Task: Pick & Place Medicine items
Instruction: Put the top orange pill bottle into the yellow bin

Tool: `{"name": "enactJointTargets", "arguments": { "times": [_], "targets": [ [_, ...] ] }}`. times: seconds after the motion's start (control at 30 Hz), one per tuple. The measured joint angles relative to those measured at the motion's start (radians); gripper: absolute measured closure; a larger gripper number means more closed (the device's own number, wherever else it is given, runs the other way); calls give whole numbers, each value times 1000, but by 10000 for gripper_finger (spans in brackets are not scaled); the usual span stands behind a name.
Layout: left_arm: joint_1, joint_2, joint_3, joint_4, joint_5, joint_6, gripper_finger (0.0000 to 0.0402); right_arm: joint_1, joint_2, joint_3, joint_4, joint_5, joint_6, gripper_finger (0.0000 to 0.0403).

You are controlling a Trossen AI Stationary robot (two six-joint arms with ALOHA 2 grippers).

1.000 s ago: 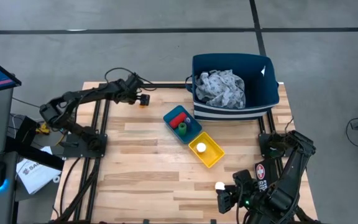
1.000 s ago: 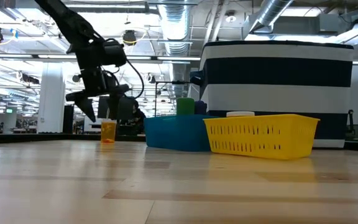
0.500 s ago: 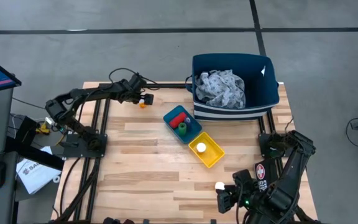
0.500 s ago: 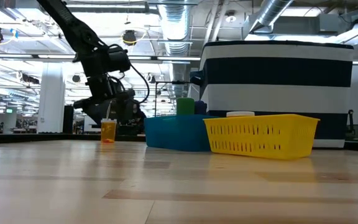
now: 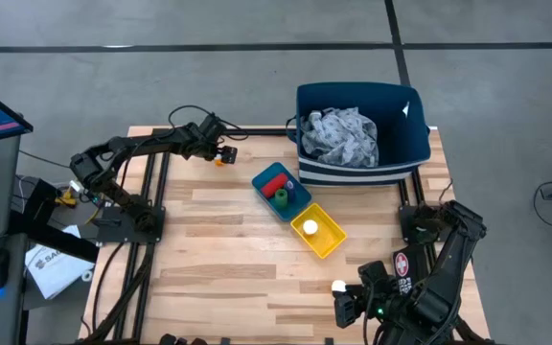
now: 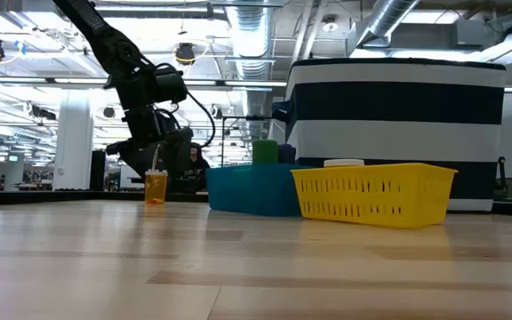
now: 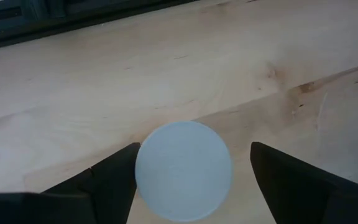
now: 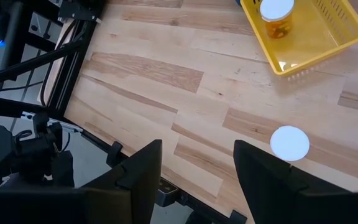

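An orange pill bottle [image 5: 220, 161] with a white cap [image 7: 183, 170] stands upright on the table's far left part. My left gripper [image 5: 217, 153] is open and slants down over it, one finger on either side of the cap. Another white-capped bottle [image 5: 338, 287] stands near the front edge. My right gripper [image 8: 197, 180] hangs open above the table beside that bottle, with nothing between its fingers. In the blue tray [image 5: 268, 175] are a red roll, a green roll and a dark blue roll of bandage wrap. In the yellow tray [image 5: 329, 240] stands a white-capped bottle [image 5: 309, 227]. My left gripper has one finger [image 7: 114, 177] right beside the cap's rim [image 7: 139, 168]; whether it touches, I cannot tell. The other finger [image 7: 284, 177] stands clear of the cap with a gap. The bottle stands upright on the table.
A dark blue striped bin [image 5: 405, 144] holding a grey patterned cloth [image 5: 341, 134] stands at the far right. The two trays lie end to end in the table's middle. Bare wood stretches across the near left part.
My left gripper has come down and a little toward the table's right, over the orange bottle, until its fingers stand on either side of the cap. The bottle has stayed in place.
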Motion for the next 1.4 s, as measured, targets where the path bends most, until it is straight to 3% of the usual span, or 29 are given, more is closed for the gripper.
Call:
{"name": "enactJointTargets", "arguments": {
  "times": [0.53, 0.8, 1.07, 1.23, 1.4],
  "targets": [
    [0, 0, 0, -54, -3, 31, 204, 2, 0, 0, 0, 0, 0, 207],
    [0, 0, 0, -52, 0, 73, 189, 3, 0, 0, 0, 0, 0, 207],
    [-13, 0, 0, -64, 7, 71, 211, 3, 0, 0, -1, 0, -1, 207],
    [-62, -18, -1, -109, 13, 70, 198, 3, 0, 0, -1, 0, -1, 207],
    [-144, -89, -1, -170, 12, 49, 210, 4, 0, 0, 0, 0, -3, 207]
  ]
}}
